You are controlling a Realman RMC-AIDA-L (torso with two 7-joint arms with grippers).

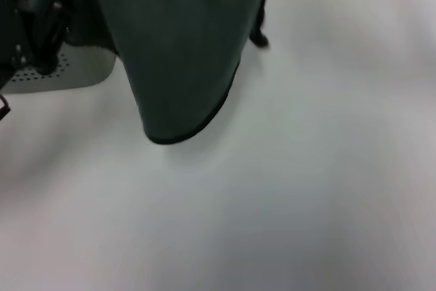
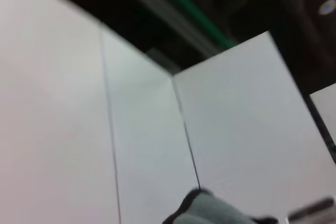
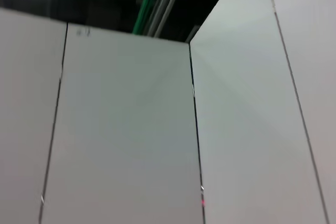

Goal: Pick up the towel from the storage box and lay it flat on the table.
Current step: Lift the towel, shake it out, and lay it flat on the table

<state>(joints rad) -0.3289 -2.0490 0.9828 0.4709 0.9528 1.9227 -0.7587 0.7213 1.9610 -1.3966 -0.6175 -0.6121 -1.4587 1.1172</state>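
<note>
Hanging towel [image 1: 180, 52]: long axis vertical, rounded lower edge pointed at 6 o'clock above table [image 1: 306, 189].
Storage box [image 1: 65, 73]: at 9 o'clock.
Left gripper [image 1: 41, 25]: finger spread could not be determined.

Head cam down; wrist cams toward walls.

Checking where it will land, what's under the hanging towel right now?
Below the towel lies bare white table. Its upper part covers some of the table and part of the storage box, so anything there is hidden.
</note>
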